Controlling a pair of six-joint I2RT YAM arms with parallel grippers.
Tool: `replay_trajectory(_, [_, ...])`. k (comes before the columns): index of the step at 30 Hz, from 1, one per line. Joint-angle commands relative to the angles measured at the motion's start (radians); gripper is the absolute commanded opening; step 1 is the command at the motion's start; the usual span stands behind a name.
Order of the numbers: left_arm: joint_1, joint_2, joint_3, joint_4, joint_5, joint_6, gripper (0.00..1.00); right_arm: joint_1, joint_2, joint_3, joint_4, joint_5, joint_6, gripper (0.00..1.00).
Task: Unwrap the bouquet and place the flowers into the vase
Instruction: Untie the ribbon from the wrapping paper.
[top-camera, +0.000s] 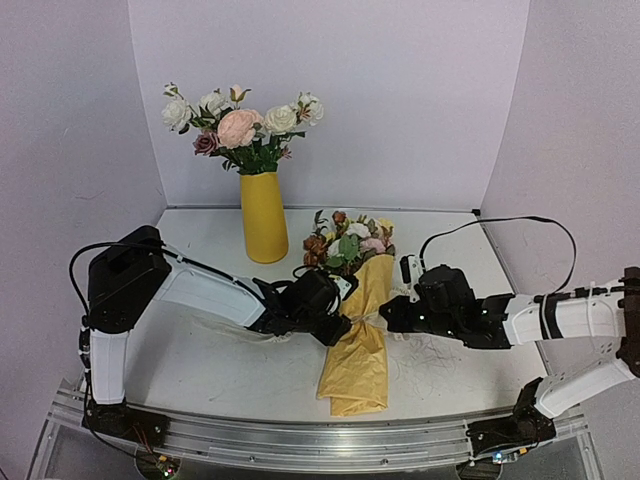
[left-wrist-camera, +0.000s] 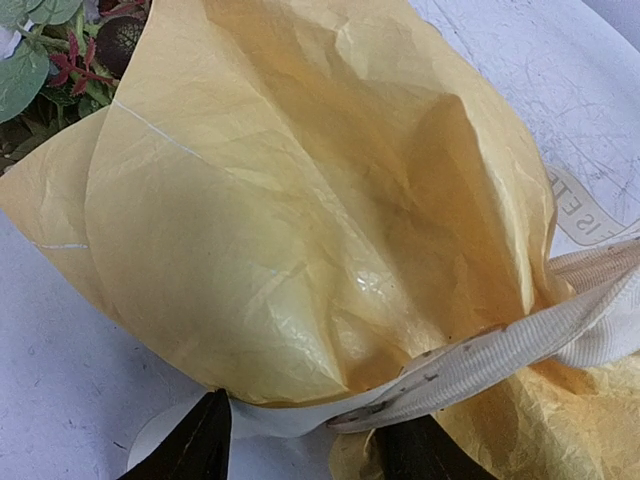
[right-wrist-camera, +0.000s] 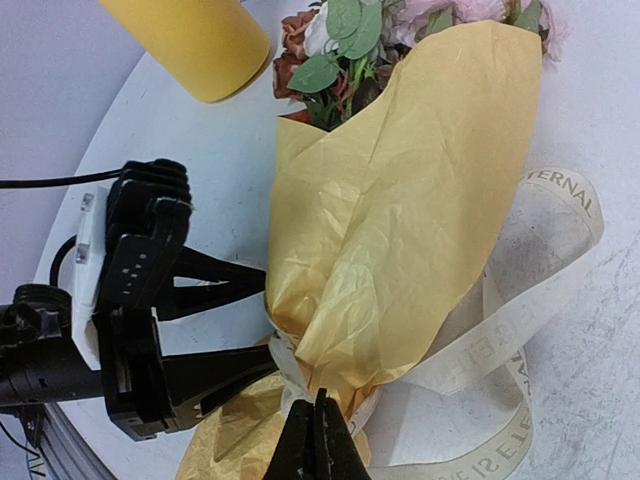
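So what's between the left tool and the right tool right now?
The bouquet's tied waist, cinched by the cream ribbon, lies between them; the right wrist view shows it best.

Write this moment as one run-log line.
phase: unwrapping | bouquet: lying on table, paper and ribbon on | left fingers: open at tied waist | right fingers: shut by ribbon | vase: upright, holding roses

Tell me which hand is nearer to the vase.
Left. The left hand is at the side of the bouquet that faces the vase. The right hand is on the other side of the bouquet, farther away.
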Motion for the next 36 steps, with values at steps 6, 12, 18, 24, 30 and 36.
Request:
replay_trajectory(6, [0.002, -0.104, -0.014, -0.054, -0.013, 0.013, 0.54, 0.004, -0.017, 0.036, -0.009, -0.017, -0.140, 0.28])
replay_trajectory(12, [0.002, -0.156, -0.010, -0.054, 0.017, 0.019, 0.55, 0.004, 0.034, 0.119, -0.086, -0.132, -0.277, 0.43])
replay_trajectory(18, [0.001, -0.157, 0.008, -0.054, 0.024, 0.025, 0.53, 0.003, 0.147, 0.205, -0.145, -0.075, -0.262, 0.41])
replay_trajectory(24, [0.002, -0.155, 0.009, -0.054, 0.013, 0.022, 0.43, 0.004, 0.172, 0.209, -0.155, -0.044, -0.237, 0.31])
replay_trajectory(30, [0.003, -0.165, 0.003, -0.054, -0.045, -0.009, 0.42, 0.004, 0.218, 0.196, -0.181, -0.004, -0.226, 0.43])
replay_trajectory(36, [0.004, -0.158, 0.006, -0.058, -0.063, -0.002, 0.42, 0.004, 0.164, 0.158, -0.249, 0.146, -0.157, 0.30])
